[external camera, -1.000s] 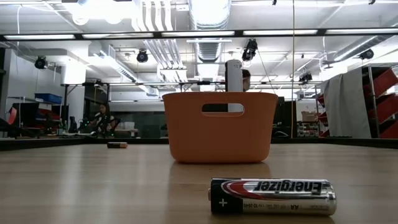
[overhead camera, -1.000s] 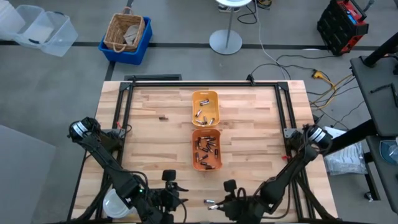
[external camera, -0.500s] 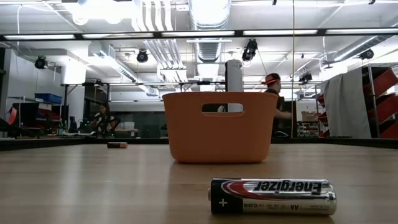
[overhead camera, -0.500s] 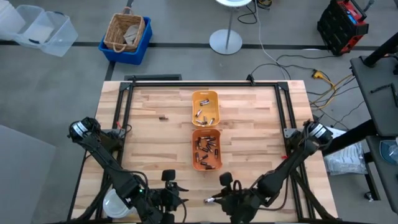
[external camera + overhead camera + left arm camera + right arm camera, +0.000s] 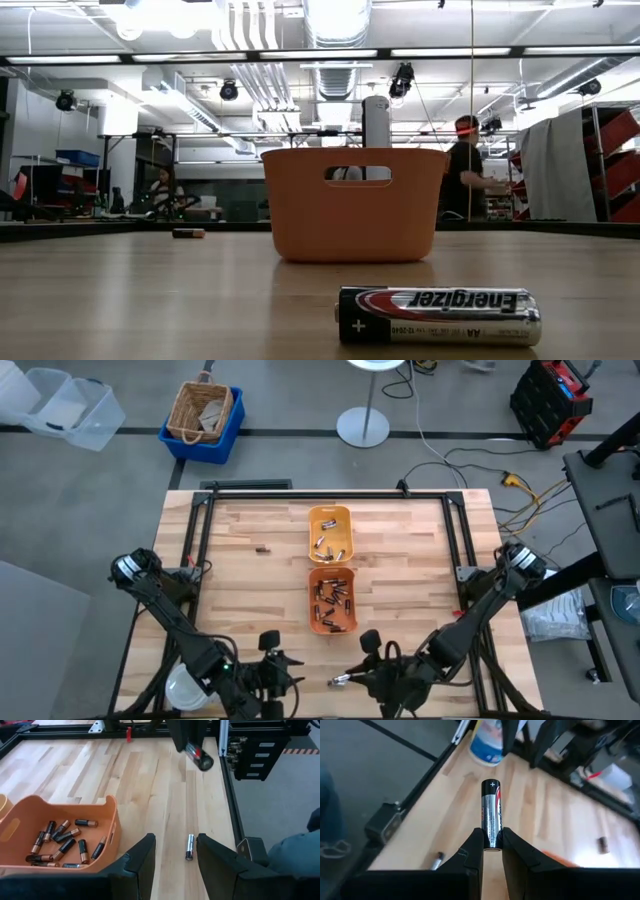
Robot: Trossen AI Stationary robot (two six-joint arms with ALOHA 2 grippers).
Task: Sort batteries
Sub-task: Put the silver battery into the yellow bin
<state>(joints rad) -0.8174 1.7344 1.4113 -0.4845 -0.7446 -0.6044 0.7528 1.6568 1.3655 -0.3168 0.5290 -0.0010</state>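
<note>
Batteries lie mostly in the orange tray at the counter's centre, with a few more in the yellow-orange tray just beyond it. One AA cell is clamped at its lower end between my right jaws, positive cap pointing away from the wrist; this end grip leaves the label and polarity mark exposed, presumably for identification before sorting. My right gripper hangs near the counter's front edge, just in front of the orange tray. A second loose cell lies flat on the counter beside that tray, between my two arms. My left jaws are spread wide and empty, parked at the front edge, lined up on that loose cell. One small battery rests apart, left of the trays.
</note>
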